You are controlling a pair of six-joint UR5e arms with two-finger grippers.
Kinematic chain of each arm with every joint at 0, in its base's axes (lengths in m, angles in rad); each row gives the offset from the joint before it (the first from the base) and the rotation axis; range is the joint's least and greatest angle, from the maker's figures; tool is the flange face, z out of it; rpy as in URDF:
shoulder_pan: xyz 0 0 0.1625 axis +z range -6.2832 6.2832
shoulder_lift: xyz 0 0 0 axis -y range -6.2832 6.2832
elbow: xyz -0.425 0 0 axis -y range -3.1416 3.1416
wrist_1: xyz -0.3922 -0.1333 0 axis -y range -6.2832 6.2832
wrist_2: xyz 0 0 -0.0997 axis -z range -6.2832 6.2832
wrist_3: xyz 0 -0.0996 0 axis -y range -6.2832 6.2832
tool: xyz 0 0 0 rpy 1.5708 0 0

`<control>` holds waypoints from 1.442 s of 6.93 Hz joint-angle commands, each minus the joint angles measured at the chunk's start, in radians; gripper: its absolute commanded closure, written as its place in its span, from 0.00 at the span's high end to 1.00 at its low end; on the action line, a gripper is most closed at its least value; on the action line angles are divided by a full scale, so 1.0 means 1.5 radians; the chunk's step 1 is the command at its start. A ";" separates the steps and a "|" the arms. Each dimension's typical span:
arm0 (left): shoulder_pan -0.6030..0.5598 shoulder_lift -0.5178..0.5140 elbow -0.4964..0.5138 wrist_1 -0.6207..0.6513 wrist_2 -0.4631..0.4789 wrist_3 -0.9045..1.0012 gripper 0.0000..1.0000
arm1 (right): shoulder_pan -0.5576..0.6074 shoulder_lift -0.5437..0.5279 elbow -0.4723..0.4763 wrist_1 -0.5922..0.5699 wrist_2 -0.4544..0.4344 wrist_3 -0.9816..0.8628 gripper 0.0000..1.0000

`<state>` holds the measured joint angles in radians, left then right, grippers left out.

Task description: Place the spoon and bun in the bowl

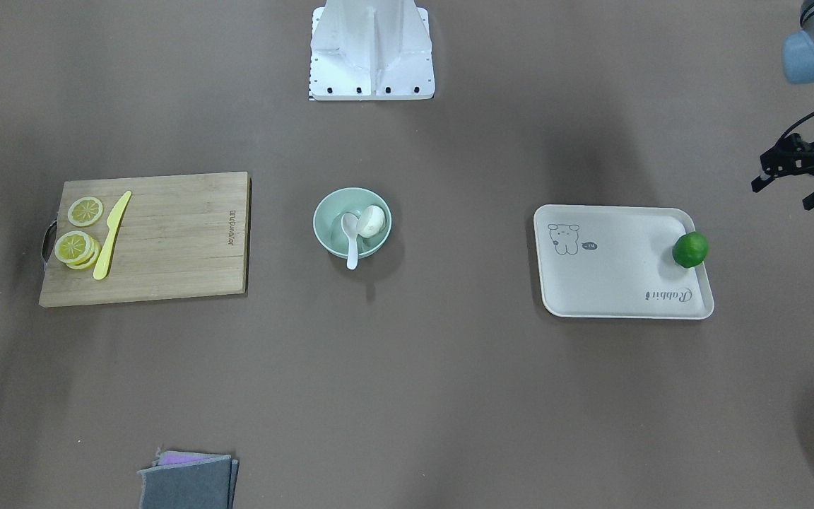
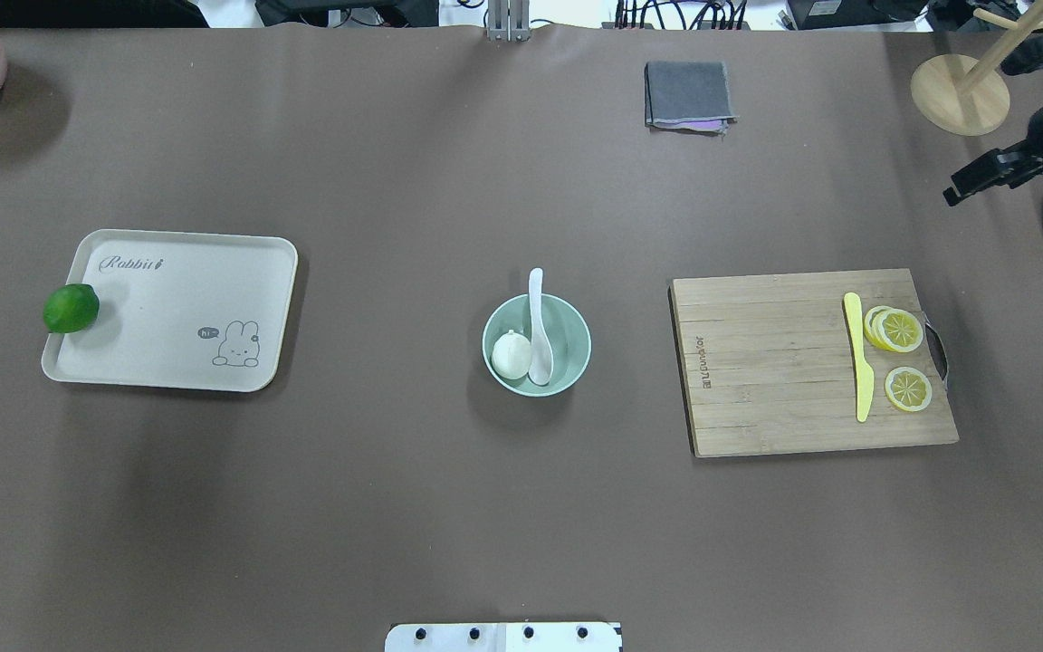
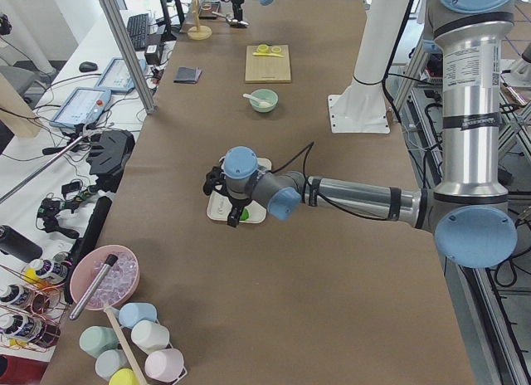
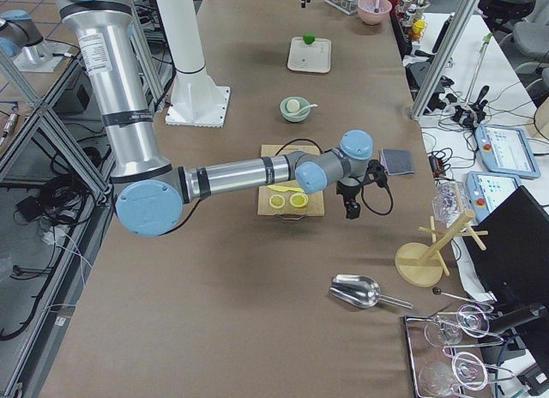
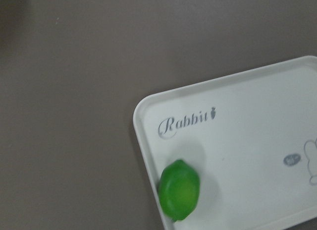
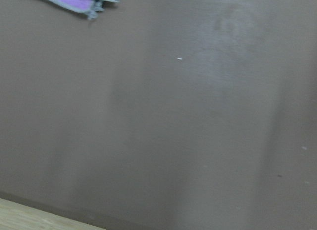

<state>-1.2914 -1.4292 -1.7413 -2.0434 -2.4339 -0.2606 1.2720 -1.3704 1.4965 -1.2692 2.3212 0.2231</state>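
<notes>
The mint-green bowl (image 1: 329, 212) (image 2: 576, 335) stands at the table's middle. The white bun (image 1: 372, 220) (image 2: 511, 355) lies inside it. The white spoon (image 1: 351, 240) (image 2: 537, 321) rests in it too, scoop down beside the bun, with the handle sticking out over the rim. My left gripper (image 1: 785, 194) is open and empty, raised beyond the tray's outer end, far from the bowl. My right gripper (image 2: 983, 177) hangs past the cutting board's far corner. Only part of it shows, so I cannot tell whether it is open or shut.
A beige tray (image 1: 619, 283) (image 5: 237, 141) carries a green lime (image 1: 689, 249) (image 5: 179, 189) at its edge. A wooden cutting board (image 2: 784, 371) holds a yellow knife (image 2: 858, 353) and lemon slices (image 2: 899, 330). A folded grey cloth (image 2: 686, 93) and a wooden stand (image 2: 961, 91) are at the far side.
</notes>
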 commanded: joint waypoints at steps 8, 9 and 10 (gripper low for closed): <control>-0.032 0.076 0.013 0.084 0.016 0.053 0.98 | 0.209 -0.247 0.097 0.008 0.098 -0.078 1.00; -0.044 0.075 0.011 0.114 0.013 0.053 0.98 | 0.213 -0.243 0.092 0.008 0.096 -0.078 1.00; -0.065 0.055 -0.016 0.218 0.008 0.057 0.98 | 0.214 -0.242 0.096 0.008 0.090 -0.075 1.00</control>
<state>-1.3582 -1.3229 -1.7322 -1.8565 -2.4077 -0.1795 1.5855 -1.7375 1.6378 -1.2579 2.4638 0.1069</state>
